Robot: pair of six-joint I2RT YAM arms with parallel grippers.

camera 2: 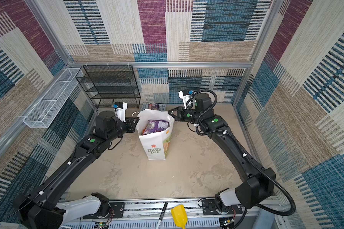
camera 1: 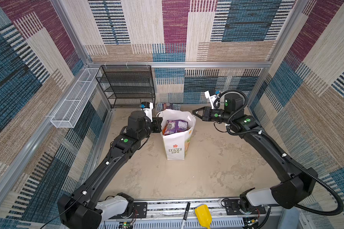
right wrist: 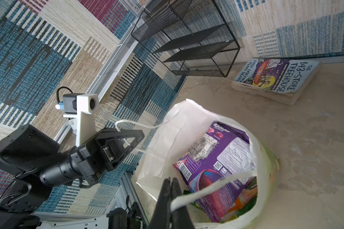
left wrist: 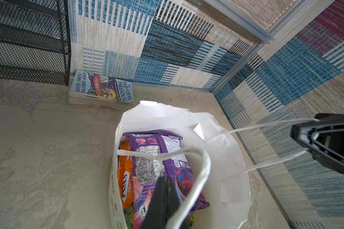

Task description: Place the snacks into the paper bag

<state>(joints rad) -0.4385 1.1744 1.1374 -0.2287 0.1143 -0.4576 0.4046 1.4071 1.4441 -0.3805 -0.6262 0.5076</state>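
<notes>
In both top views the paper bag (camera 1: 175, 144) (camera 2: 155, 145) stands upright near the middle of the worktop (camera 1: 187, 178), its mouth open. The snacks (camera 1: 176, 126) sit inside it, and no loose packet shows on the worktop. The left gripper (camera 1: 160, 122) is at the bag's left rim and the right gripper (camera 1: 194, 114) at its right rim.

In the left wrist view the left gripper (left wrist: 164, 190) has its jaws together, and the left handle (left wrist: 205, 164) appears pinched between them. A purple packet (left wrist: 179, 164) lies on top inside the bag, with an orange packet (left wrist: 125, 174) beside it. Across the mouth, the right handle (left wrist: 266, 125) runs taut into the right gripper (left wrist: 295, 134). A book (left wrist: 101, 87) lies flat by the back wall, apart from the bag.

In the right wrist view the right gripper (right wrist: 170, 190) is clamped on the right handle (right wrist: 213, 188). The left handle (right wrist: 127, 123) loops at the tip of the left gripper (right wrist: 140, 134).

The packing looks finished or nearly so, and the step in hand seems to be holding the mouth wide by both handles. To do it well, both arms should pull evenly and gently, since thin paper can tear where the cords join it. An uneven pull could tip the tall bag, so any release is best made with the cords slack first
</notes>
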